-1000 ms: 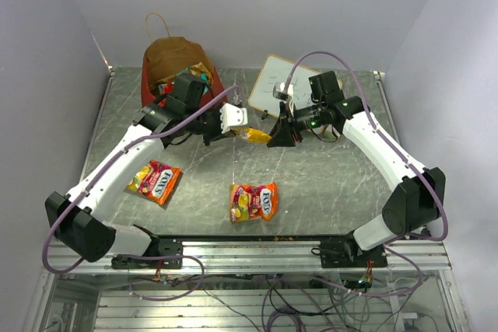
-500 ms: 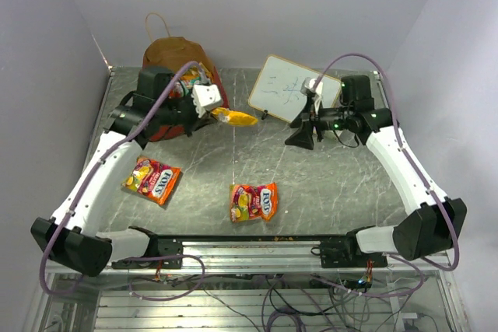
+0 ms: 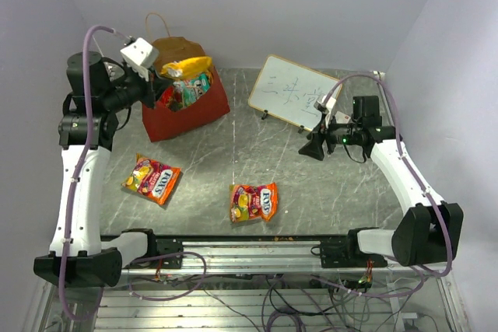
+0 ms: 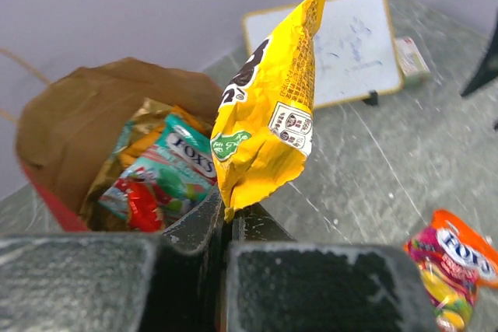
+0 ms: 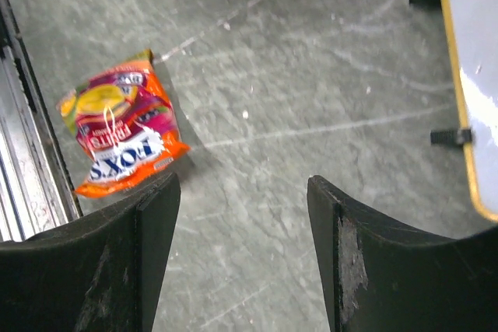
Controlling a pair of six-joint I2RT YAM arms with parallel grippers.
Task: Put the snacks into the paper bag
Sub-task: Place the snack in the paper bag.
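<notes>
Fingers of the left gripper (image 4: 229,219) are pressed together on the lower corner of a yellow snack packet (image 4: 268,106), which stands upright above them. The paper bag (image 4: 70,122) sits just below and beyond this gripper, mouth open, with other packets (image 4: 167,176) inside. The right gripper (image 5: 241,184) has its jaws spread wide and holds nothing; an orange Fox's packet (image 5: 120,134) lies on the table (image 5: 311,75) beneath it, untouched.

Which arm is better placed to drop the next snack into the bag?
Left. The left hand grips the yellow packet by the paper bag's open top; the right hand hangs open and empty near the whiteboard.
</notes>
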